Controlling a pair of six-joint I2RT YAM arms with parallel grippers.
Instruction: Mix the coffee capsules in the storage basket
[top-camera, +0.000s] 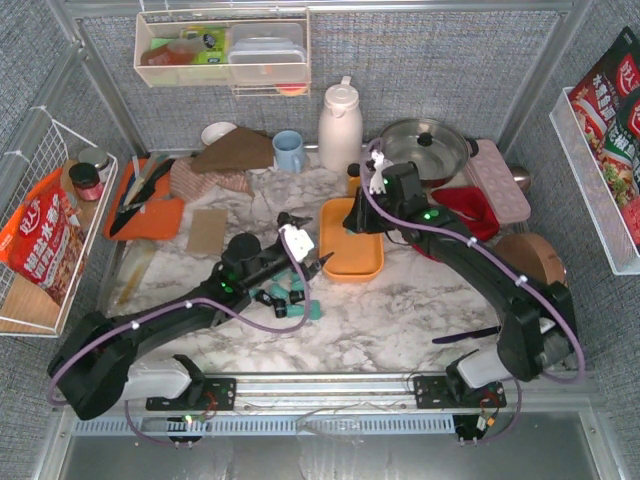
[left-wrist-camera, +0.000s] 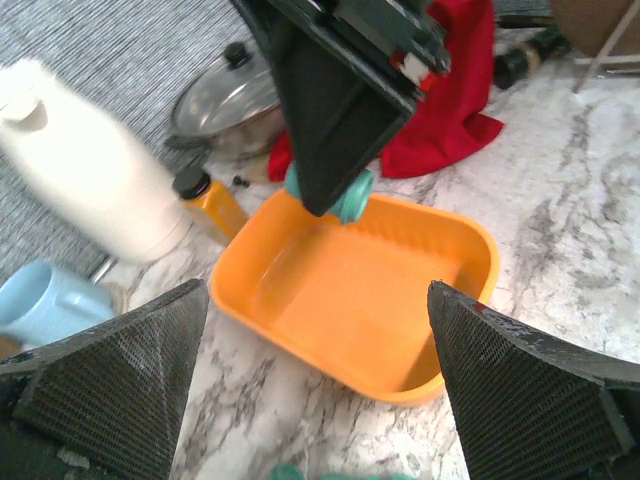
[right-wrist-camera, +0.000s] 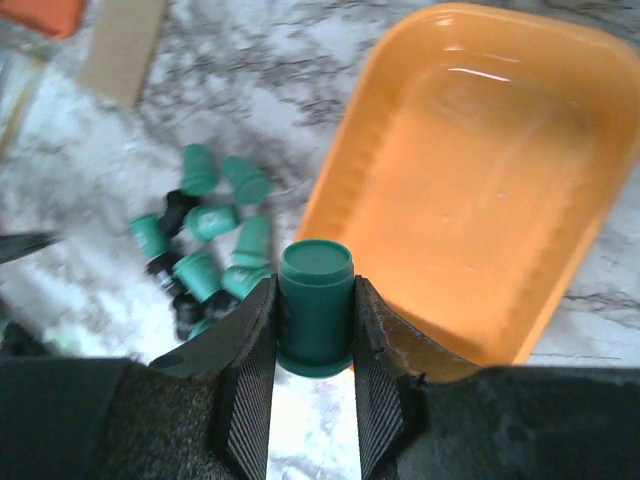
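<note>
White thermos jug (top-camera: 340, 125) upright on marble table (top-camera: 400, 310), blue mug (top-camera: 288, 150) to its left, lidded steel pot (top-camera: 425, 145) to its right, red cloth (top-camera: 468, 207) and pink egg tray (top-camera: 497, 180) beside pot.

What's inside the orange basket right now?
Nothing yet: the shallow orange plastic basket shows a bare floor. The right gripper holds one teal-green capsule near its rim; the other pods lie on the marble beside it. That gripper covers a strip of rim.
</note>
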